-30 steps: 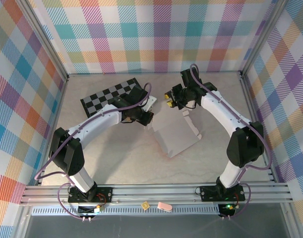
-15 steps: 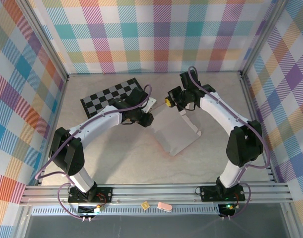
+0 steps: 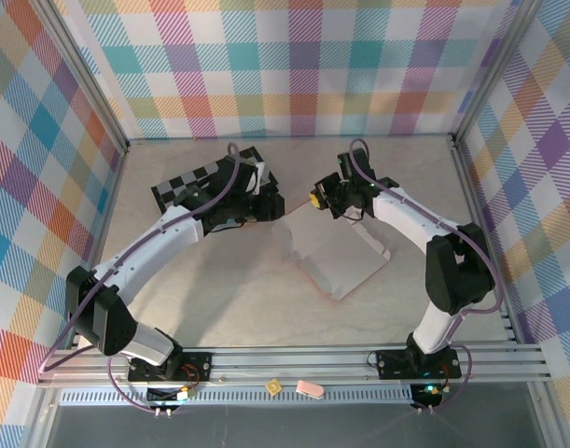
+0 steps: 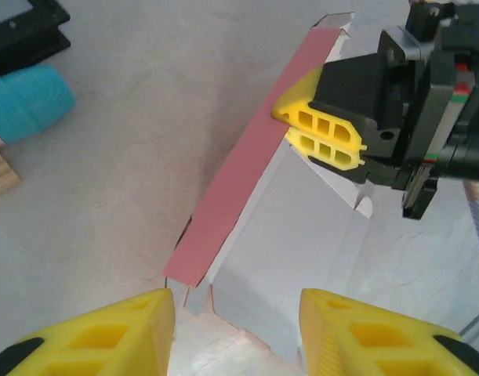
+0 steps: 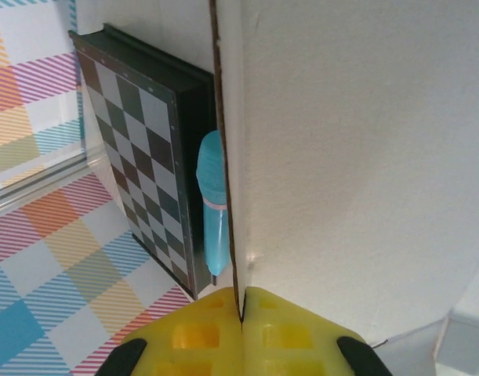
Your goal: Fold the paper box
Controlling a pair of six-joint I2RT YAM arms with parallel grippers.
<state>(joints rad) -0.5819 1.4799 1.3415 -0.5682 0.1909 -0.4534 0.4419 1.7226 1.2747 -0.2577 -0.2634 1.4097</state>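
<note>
The paper box [image 3: 340, 257] lies mid-table with its greyish inner face [image 4: 294, 251] up. One long side flap [image 4: 247, 164] stands raised and shows its pink outer face. My right gripper [image 5: 241, 313] is shut on the thin edge of that flap at its far end, and its yellow fingers [image 4: 321, 129] pinch it. From the top view, the right gripper [image 3: 316, 197] sits at the box's far left corner. My left gripper [image 4: 237, 333] is open just off the box's left corner, with nothing between its fingers. It hangs left of the box [image 3: 271, 207].
The black-and-grey checkered board [image 3: 187, 187] lies at the back left under my left arm, also seen behind the flap [image 5: 137, 149]. A small teal bar [image 5: 213, 211] lies against its edge [image 4: 27, 102]. A wooden block [image 4: 0, 168] sits beside it. Plaid walls enclose the table.
My left gripper has let go and opened, backing off toward the checkered board. My right gripper has shut on the flap's edge. The box has shifted slightly right.
</note>
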